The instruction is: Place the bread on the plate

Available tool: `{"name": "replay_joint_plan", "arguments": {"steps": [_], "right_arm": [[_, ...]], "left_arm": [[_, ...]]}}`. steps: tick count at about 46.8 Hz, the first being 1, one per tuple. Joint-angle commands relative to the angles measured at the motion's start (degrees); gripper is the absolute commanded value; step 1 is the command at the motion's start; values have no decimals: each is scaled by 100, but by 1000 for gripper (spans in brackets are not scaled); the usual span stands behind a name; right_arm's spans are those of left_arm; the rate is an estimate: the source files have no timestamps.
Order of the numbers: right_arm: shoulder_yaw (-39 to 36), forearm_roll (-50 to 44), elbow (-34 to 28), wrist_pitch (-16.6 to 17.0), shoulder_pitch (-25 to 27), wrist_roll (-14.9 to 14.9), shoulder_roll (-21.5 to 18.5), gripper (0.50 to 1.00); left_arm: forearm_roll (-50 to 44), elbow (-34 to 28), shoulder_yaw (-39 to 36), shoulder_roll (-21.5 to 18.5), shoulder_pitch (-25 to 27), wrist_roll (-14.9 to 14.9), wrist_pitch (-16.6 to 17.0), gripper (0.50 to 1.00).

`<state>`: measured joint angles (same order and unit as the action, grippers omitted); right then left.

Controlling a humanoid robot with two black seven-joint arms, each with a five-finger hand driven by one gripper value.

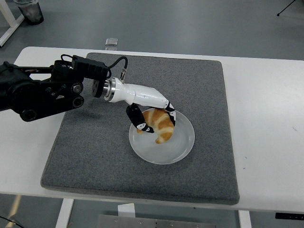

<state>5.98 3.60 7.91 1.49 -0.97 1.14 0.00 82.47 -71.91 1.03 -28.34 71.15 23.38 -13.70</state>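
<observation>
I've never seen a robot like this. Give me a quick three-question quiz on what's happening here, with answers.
1. True or false: the left hand has let go of the bread.
2. What lies under the plate? A) bare table B) grey mat C) a tray
3. Fill in: the bread is over the plate's ____ half, the side away from the robot.

Key:
1. False. The fingers are closed on the bread.
2. B, the grey mat, which lies on the white table.
3. Far. It sits toward the far left part of the plate.
</observation>
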Motion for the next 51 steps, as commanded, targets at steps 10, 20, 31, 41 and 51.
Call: {"name": "replay_joint_plan", "arguments": {"steps": [10, 20, 31, 41, 51], "right_arm": [[0, 0, 0, 0, 0, 0, 0, 952], [0, 0, 0, 0, 0, 0, 0, 952], [0, 0, 0, 0, 0, 0, 0, 952], [0, 0, 9, 0, 0, 0, 0, 952], [0, 0, 0, 0, 0, 0, 0, 952]], "left_arm": [[24, 72, -103, 74, -13, 0, 34, 500], [120, 168, -138, 83, -66, 0, 43, 500], [279, 221, -146, 241, -84, 0, 166, 500], [393, 265, -146, 329, -84, -9, 175, 500], [472, 458, -182, 478, -154, -9, 201, 500]]}}
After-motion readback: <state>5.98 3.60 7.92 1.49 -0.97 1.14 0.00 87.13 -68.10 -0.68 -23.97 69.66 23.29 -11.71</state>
